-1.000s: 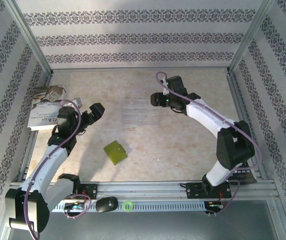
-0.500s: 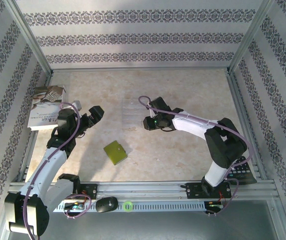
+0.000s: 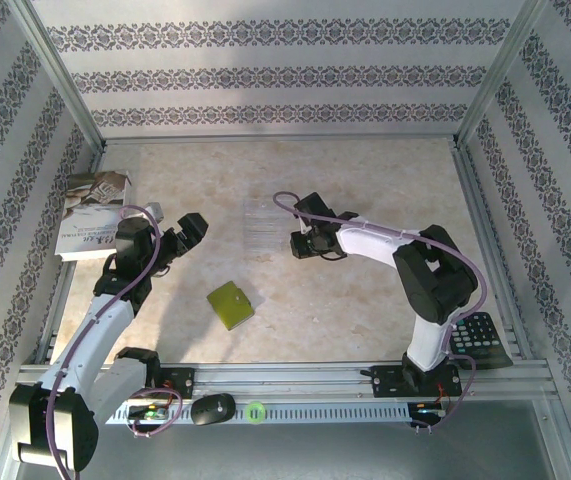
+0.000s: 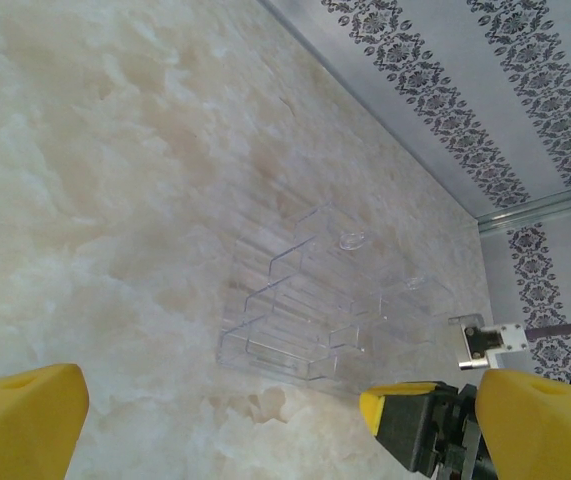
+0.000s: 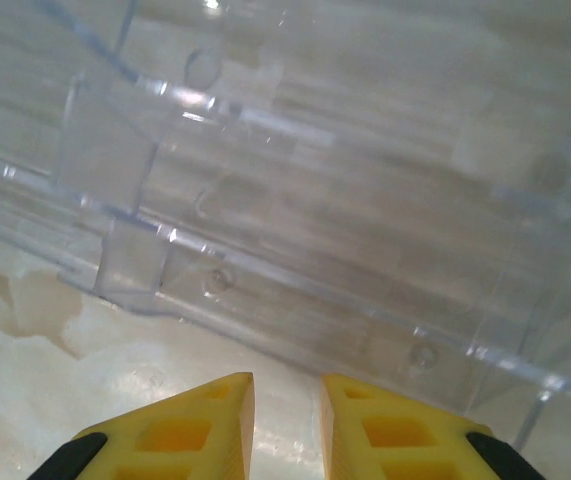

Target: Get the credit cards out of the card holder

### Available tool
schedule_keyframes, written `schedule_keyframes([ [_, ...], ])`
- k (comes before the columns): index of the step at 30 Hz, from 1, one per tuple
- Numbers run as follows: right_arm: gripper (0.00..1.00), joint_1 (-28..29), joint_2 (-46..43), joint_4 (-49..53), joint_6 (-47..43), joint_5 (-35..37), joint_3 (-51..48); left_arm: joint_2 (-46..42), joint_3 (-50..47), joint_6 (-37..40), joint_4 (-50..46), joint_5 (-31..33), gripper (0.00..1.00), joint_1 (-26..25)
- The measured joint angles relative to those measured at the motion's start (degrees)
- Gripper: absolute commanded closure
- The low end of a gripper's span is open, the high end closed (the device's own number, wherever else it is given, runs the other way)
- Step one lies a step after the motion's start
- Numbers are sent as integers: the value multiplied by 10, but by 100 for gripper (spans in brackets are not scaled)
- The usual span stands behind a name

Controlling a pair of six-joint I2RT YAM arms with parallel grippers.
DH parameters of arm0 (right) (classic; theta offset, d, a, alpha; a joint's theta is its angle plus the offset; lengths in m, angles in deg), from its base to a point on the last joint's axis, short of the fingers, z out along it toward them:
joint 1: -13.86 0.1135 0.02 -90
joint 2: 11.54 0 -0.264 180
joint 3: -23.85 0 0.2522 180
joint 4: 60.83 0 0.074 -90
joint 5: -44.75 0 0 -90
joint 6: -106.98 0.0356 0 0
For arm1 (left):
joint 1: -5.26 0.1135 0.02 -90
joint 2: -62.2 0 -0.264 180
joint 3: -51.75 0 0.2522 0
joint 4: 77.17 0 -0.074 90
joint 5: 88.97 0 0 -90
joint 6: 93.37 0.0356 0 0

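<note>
Tabletop (image 3: 385,180) in pale marbled beige carries everything here. At its far left lies a white-grey softcover book (image 3: 90,218), close to the side wall. Just to the right of it the left claw (image 3: 183,238) hovers over bare surface. Its yellow fingers (image 4: 20,420) stand wide apart at the two bottom corners of the left wrist view, with nothing between them.

Further right and nearer the front edge, the small yellow-green folding card holder (image 3: 230,304) lies flat and closed, outside face up. It is roughly between the two arms and apart from both claws.

Beyond it, around mid-table, sits a clear plastic stepped organiser (image 3: 273,225). In the left wrist view its transparent tiers (image 4: 305,320) lie ahead of the left claw.

The right claw (image 3: 298,244) is low at the organiser's right side. In the right wrist view (image 5: 287,405) its yellow fingers are narrow, with only a slim gap and nothing gripped, and the clear ledges (image 5: 315,200) are just ahead.

A dark keypad calculator (image 3: 480,338) rests near the right arm's base.
</note>
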Motion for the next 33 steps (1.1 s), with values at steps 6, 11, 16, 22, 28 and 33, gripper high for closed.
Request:
schedule_keyframes([
  [6,60,-1,2,0,-5,-4,8,0,0,0,-2,0,1,0],
  [11,47,27,-17,-15,-15,-51,-4,-8,0,4,-15,9,1,0],
  [16,44,92,-15,-39,-15,-121,-3,-27,0,9,-22,24,1,-1],
  [22,40,154,29,-51,-15,-180,18,-38,-1,11,-30,34,1,-3],
  [28,38,186,37,-54,-16,-184,20,-40,-2,12,-43,39,1,-3],
  [33,39,191,37,-64,-15,-186,7,-44,-2,15,-52,47,1,-3],
])
